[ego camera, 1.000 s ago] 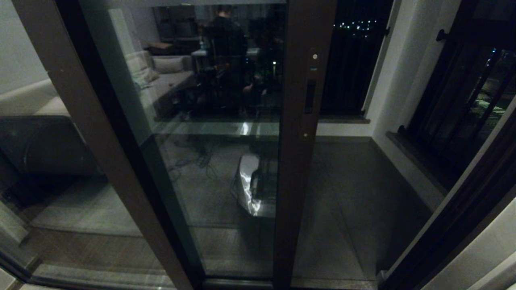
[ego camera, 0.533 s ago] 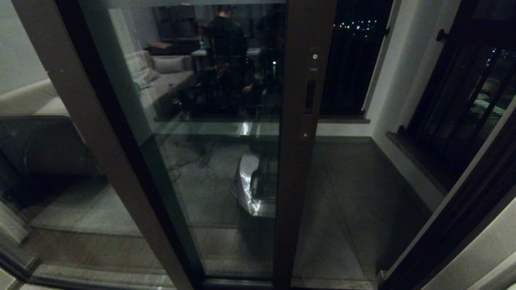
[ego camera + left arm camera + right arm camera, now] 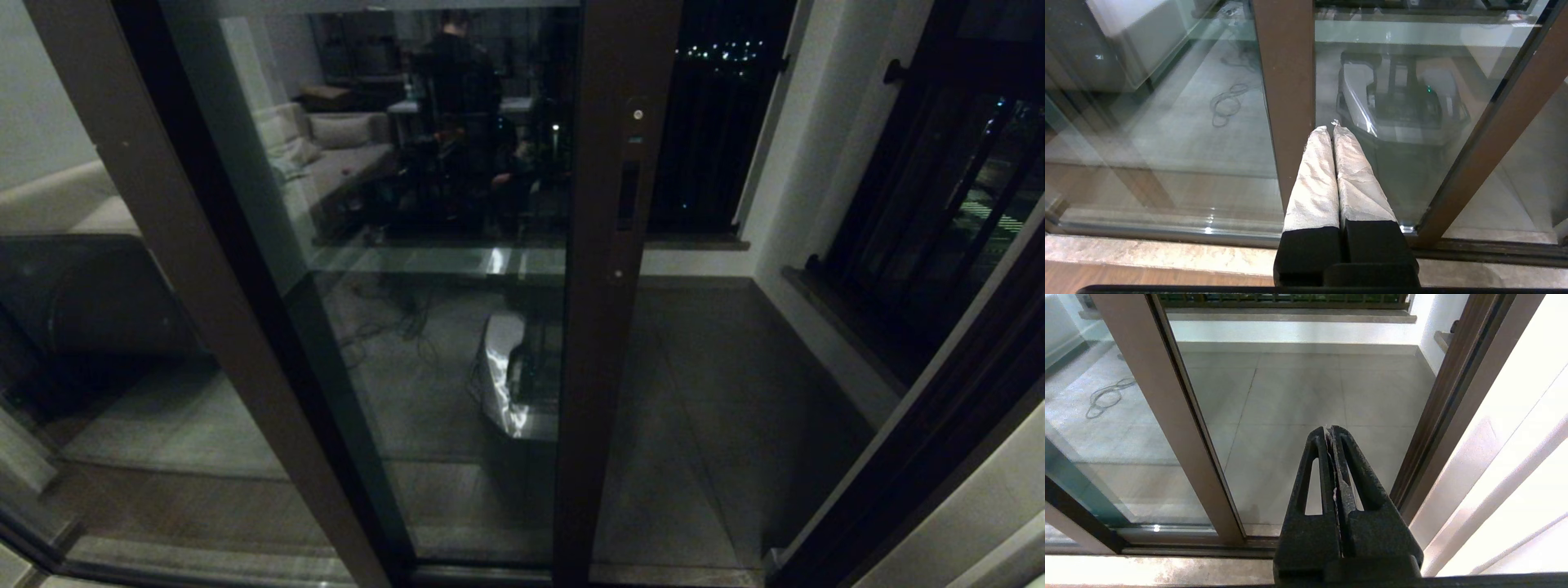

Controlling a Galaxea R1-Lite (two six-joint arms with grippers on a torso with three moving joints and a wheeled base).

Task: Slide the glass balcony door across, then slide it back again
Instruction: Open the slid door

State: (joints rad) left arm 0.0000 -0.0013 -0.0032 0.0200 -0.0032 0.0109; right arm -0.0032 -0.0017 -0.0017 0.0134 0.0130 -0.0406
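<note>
Brown metal frames the door [image 3: 457,269], a tall glass pane standing partly slid, its stile [image 3: 608,327] ahead of me and open balcony floor [image 3: 718,392] to the stile's right. I judge it heavy, stiff and smooth, the glass fragile, so the stile's slot handle [image 3: 627,194] is my hold. My left gripper [image 3: 1331,130] hangs low before the door with fingers pressed together; my right gripper [image 3: 1329,430], likewise closed on nothing, points through the opening.

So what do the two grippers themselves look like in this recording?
The left gripper has two long tapered fingers wrapped in crinkled white tape above black bases. The right gripper is bare textured black, its triangular fingers pierced by long slots. No cables or markings show.
</note>
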